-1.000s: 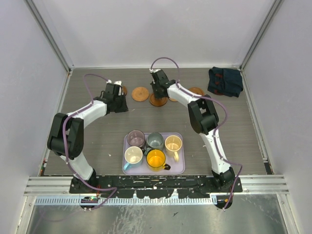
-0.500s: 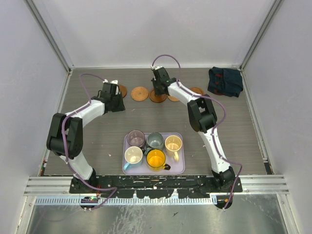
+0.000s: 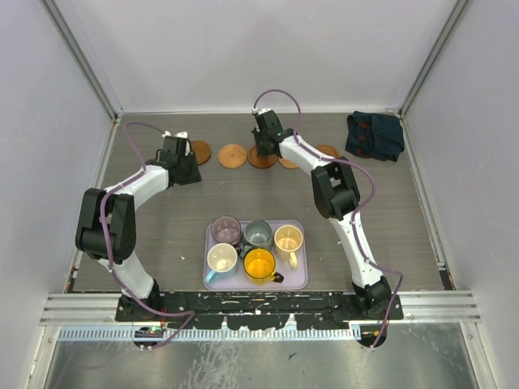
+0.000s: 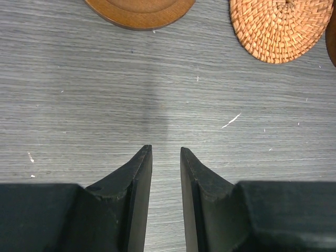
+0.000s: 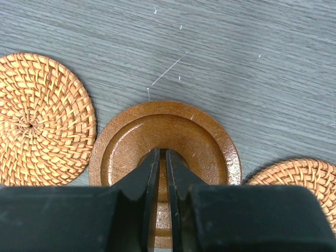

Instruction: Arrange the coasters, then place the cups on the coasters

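Smooth round wooden coaster beside coarse woven rattan coaster.

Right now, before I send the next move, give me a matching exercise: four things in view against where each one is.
Things:
1. left pincer
2. right pincer
3. orange mug
4. dark blue cloth

Places:
A. far right corner of the table
B. over a wooden coaster, between woven coasters
C. on the lavender tray
D. over bare table

Pairs: 1-D, 2-B, 3-C, 4-A
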Robot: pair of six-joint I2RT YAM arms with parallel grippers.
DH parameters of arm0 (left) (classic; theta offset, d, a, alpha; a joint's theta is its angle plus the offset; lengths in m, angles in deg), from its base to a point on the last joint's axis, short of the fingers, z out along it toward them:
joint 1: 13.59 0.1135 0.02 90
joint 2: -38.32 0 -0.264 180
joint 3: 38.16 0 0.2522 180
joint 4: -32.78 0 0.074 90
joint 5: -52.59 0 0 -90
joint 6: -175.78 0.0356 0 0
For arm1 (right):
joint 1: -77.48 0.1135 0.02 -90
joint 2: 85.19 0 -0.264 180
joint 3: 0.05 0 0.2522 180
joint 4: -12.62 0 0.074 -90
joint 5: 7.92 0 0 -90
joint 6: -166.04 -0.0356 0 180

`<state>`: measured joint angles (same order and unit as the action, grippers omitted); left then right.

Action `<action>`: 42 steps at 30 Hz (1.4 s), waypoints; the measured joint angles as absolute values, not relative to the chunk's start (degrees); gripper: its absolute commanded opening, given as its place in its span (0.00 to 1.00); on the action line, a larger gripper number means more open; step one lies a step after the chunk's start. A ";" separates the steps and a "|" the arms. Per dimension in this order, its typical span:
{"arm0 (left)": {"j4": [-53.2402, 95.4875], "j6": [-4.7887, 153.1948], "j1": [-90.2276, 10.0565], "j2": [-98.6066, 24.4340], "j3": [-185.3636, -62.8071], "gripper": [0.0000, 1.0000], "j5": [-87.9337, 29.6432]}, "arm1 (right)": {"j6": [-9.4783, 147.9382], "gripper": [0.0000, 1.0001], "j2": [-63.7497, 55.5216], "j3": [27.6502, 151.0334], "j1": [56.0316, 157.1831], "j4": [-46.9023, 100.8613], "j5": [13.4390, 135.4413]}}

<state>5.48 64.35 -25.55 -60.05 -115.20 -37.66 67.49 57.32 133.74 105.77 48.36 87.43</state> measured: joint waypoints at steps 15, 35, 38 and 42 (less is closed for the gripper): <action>5.48 64.35 -25.03 -60.05 -115.20 0.30 -37.64 | 67.29 0.17 57.26 133.01 105.75 47.14 87.10; 5.55 64.16 -24.26 -60.05 -115.22 0.30 -37.61 | 67.33 0.19 56.03 130.70 105.75 44.84 87.16; 5.74 64.13 -24.18 -60.05 -115.25 0.30 -37.59 | 67.53 0.20 55.71 130.33 105.75 44.91 87.18; 6.64 64.13 -24.13 -60.05 -115.33 0.30 -37.35 | 67.97 0.21 55.14 130.13 105.75 45.83 87.58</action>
